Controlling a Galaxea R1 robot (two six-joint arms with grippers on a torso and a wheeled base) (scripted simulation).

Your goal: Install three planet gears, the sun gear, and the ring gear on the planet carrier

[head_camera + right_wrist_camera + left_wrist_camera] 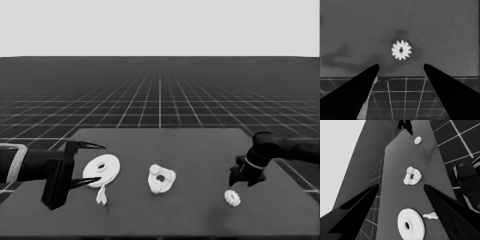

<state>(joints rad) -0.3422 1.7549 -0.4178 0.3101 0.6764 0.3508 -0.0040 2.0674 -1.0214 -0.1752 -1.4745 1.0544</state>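
We are hovering our right gripper, fingers spread wide and empty, just above a lone gear; our left gripper is waiting wide open.

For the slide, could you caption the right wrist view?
Open right gripper above a lone toothed gear near the table edge.

The dark flat table carries a large white round part with a centre hole at its left end, with a thin white piece just beside it. At mid-table lies a smaller white round part bearing small toothed gears. A lone small white toothed gear lies toward the right end.
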